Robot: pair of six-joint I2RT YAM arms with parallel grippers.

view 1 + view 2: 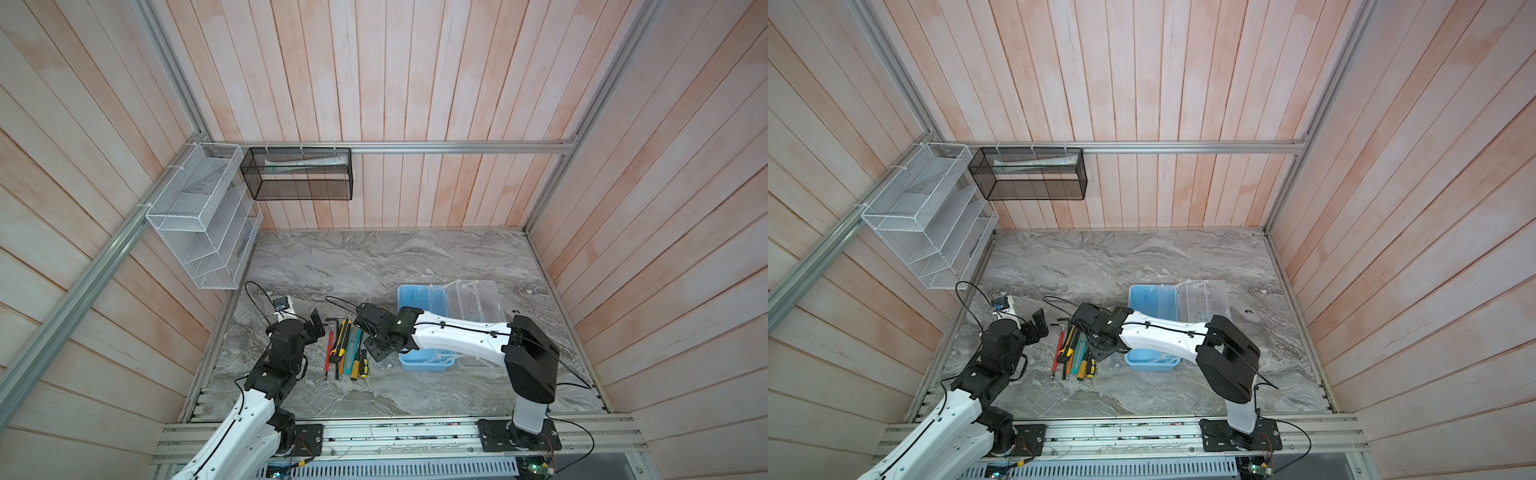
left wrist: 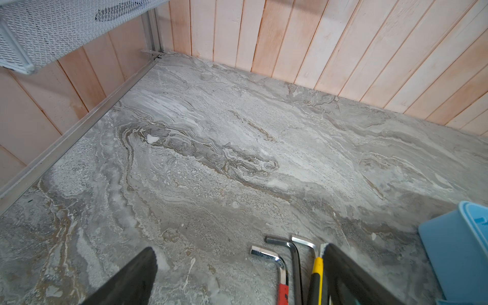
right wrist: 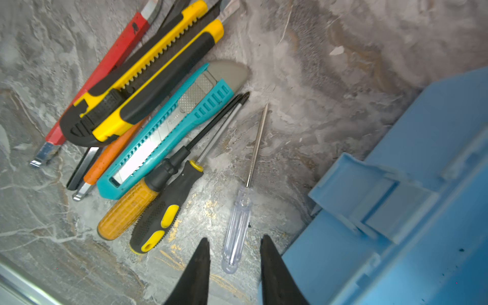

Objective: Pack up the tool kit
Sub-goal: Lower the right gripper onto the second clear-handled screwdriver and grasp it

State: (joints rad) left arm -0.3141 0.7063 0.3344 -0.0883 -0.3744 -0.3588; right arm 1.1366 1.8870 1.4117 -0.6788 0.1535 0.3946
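In both top views we list the light blue box (image 1: 417, 297) on the bench (image 1: 374, 257), clear lid (image 1: 473, 297) thrown open, no tool that we can make out inside. The tools (image 1: 347, 347) lie in a row just beside it, unpacked.

Left wrist view: our left hand (image 2: 237, 250) gapes wide, empty, near the hex keys (image 2: 283, 269).

Right wrist view: our right hand (image 3: 235, 264), parted, straddles the clear-handled screwdriver (image 3: 237, 224), not closed on it. Packing, we judge, is hardly begun.

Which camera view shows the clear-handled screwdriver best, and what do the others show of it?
The right wrist view: the clear-handled screwdriver lies whole and close, shaft and handle sharp. In both top views it is too small to make out. The left wrist view misses it.
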